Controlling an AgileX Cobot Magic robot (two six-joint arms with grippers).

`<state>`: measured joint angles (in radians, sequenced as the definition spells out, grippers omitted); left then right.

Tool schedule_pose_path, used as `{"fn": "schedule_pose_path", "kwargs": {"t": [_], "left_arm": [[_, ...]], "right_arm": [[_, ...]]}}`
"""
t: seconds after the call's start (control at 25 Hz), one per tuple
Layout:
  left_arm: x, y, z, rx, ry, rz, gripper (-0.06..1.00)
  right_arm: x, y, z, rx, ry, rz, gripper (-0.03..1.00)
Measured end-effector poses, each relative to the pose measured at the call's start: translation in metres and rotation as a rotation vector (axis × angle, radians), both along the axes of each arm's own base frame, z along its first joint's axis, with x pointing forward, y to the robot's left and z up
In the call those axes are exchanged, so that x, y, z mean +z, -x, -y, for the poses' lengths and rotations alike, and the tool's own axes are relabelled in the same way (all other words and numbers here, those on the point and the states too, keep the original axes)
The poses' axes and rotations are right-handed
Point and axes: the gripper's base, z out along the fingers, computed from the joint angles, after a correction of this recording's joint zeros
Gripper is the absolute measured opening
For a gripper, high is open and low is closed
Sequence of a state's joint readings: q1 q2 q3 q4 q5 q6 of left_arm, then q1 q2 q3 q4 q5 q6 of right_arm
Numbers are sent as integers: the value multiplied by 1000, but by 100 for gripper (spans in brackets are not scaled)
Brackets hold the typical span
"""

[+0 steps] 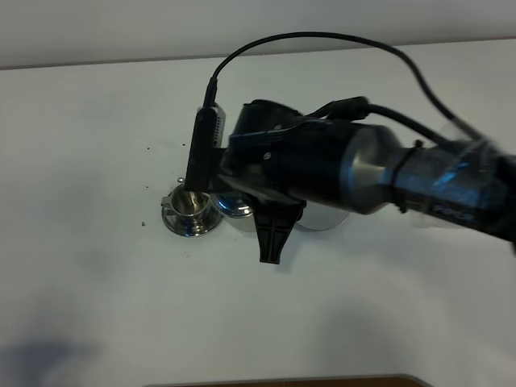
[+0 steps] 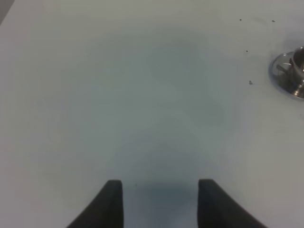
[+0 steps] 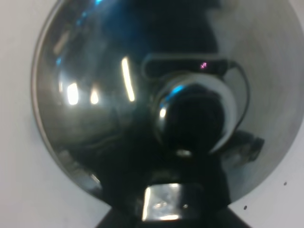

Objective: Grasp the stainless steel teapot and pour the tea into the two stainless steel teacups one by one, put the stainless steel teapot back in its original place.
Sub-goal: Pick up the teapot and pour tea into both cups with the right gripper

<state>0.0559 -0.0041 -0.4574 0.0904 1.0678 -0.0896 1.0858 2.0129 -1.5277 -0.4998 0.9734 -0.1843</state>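
Note:
The stainless steel teapot fills the right wrist view from above, with its domed lid and knob in the middle. My right gripper is shut on its steel handle. From the high camera only a sliver of the teapot shows under my right arm, with one black finger sticking out below. One teacup stands on its saucer just left of the arm; the other teacup is hidden. My left gripper hangs open over bare table, the near teacup far off to one side. The tea is hidden.
The white table spreads around the cups, with a few dark specks left of them. My right arm and its cable cross the middle from the right. A brown edge shows at the table's front.

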Motion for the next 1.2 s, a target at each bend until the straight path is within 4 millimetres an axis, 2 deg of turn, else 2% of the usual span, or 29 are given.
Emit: {"fn": "schedule_pose_path", "kwargs": {"t": [0.12,0.32,0.44,0.76,1.2], "left_arm": [[0,0,0,0,0,0,43],[0,0,0,1,1,0,43],[0,0,0,1,1,0,43],[0,0,0,1,1,0,43],[0,0,0,1,1,0,43]], "right_arm": [[-5,-4,-10,-13,52,5,19],[-3,-3,-21,16,109,62,19],[-2,-1,-21,29,139,75,19],[-28,-3,-21,54,264,67,19],[-24,1,-26,115,304,136,19]]}}
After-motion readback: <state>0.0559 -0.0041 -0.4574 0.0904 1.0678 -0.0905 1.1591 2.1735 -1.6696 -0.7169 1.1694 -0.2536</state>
